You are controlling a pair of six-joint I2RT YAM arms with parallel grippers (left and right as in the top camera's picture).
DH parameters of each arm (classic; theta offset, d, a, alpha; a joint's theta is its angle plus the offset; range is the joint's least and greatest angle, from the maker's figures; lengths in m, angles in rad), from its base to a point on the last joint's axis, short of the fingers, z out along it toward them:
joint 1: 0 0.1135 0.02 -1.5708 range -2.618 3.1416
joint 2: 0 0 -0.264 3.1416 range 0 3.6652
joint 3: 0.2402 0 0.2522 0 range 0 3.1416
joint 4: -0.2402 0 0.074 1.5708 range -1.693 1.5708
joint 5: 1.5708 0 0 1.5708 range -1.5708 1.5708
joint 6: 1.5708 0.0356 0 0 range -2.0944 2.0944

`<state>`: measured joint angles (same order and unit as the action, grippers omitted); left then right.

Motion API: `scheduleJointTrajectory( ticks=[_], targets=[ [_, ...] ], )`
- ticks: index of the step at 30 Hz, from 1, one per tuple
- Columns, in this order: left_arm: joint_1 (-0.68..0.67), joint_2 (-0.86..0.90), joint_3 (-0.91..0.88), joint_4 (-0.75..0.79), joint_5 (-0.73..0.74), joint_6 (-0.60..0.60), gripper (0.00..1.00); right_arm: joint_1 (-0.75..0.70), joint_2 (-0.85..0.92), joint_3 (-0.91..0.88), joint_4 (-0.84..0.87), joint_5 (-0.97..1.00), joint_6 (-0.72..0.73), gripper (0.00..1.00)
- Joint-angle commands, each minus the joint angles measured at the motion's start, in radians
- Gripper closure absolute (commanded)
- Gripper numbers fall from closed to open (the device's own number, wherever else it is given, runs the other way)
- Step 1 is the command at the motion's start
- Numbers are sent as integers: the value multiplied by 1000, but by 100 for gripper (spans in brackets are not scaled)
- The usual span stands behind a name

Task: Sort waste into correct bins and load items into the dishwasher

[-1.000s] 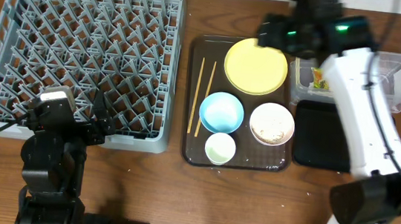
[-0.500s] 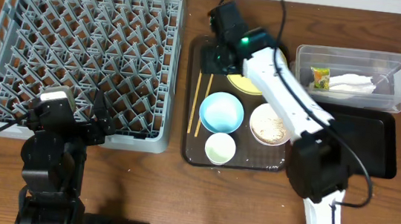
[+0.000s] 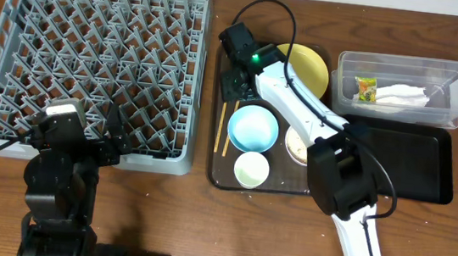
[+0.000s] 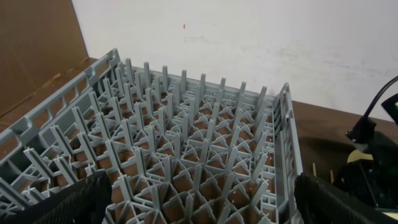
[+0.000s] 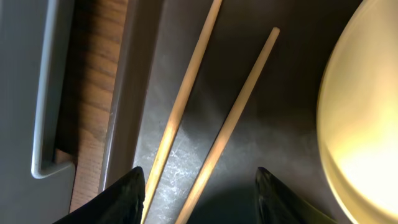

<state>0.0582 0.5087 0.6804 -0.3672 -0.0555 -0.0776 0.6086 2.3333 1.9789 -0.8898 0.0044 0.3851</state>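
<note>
Chopsticks (image 5: 177,118) lie side by side at the brown tray's (image 3: 288,178) left edge, just right of the dish rack (image 3: 91,62). Picking them up looks like the step in hand: the right gripper (image 5: 199,190) hangs over them, fingers spread either side, holding nothing. Next it should drop and pinch both sticks together. The left gripper (image 4: 205,205) sits spread by the rack's near edge. The wrapper's (image 3: 364,89) print is too small to read.

Right arm (image 3: 299,106) extended leftward, right gripper (image 5: 204,198) facing down, fingers spread; left arm (image 3: 56,187) folded, left gripper (image 4: 200,198) spread wide.
</note>
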Motion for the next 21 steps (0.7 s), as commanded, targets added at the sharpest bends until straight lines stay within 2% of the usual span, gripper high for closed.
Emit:
scheduleJointTrajectory(
  ticks=[1, 6, 15, 21],
  targets=[
    [5, -1, 24, 1, -8, 6, 5, 13, 9, 2, -3, 32, 20, 46],
    [5, -1, 24, 1, -8, 6, 5, 12, -2, 2, -42, 44, 49, 52],
    [5, -1, 24, 1, -8, 6, 5, -5, -166, 4, -132, 52, 70, 49],
    [5, -1, 24, 1, -8, 6, 5, -50, -241, 4, -304, 74, 153, 49]
  ],
)
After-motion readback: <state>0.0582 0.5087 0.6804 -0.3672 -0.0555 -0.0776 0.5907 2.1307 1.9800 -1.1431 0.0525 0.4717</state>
